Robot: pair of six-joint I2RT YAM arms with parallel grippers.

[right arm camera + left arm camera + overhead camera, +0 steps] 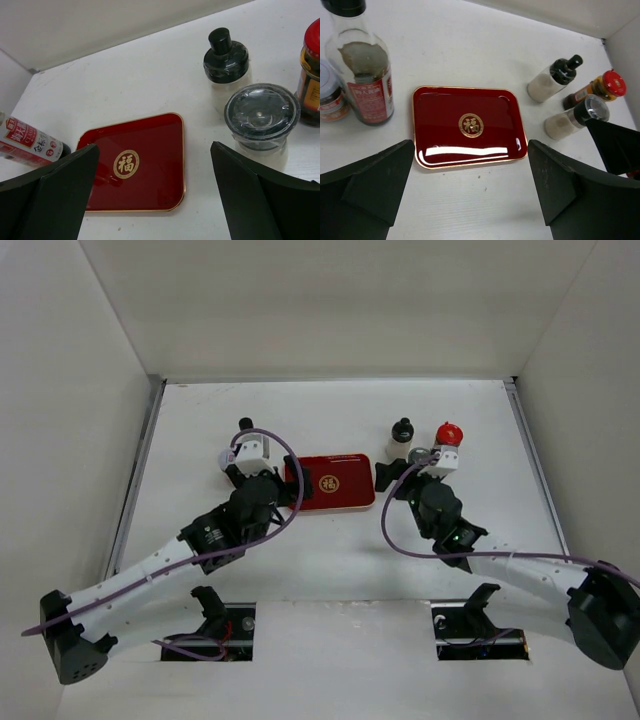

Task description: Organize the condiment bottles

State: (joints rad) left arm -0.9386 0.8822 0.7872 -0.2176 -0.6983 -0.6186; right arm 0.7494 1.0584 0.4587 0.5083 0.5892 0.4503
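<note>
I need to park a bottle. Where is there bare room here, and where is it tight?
The red tray is empty. Bare table runs behind it and in front of it. Crowded: right of it the black-capped bottle, red-capped bottle and grey-capped shaker cluster; left, the tall bottle and small jar.

Glossy, smooth red tray with shiny gold rim, bright reflection across it. Left of tray, clear bottle with paper label, smeared inside. Right of tray, clear shaker, cap wrapped in shiny crinkled plastic film. Under tray, matt white table, faintly scuffed.
</note>
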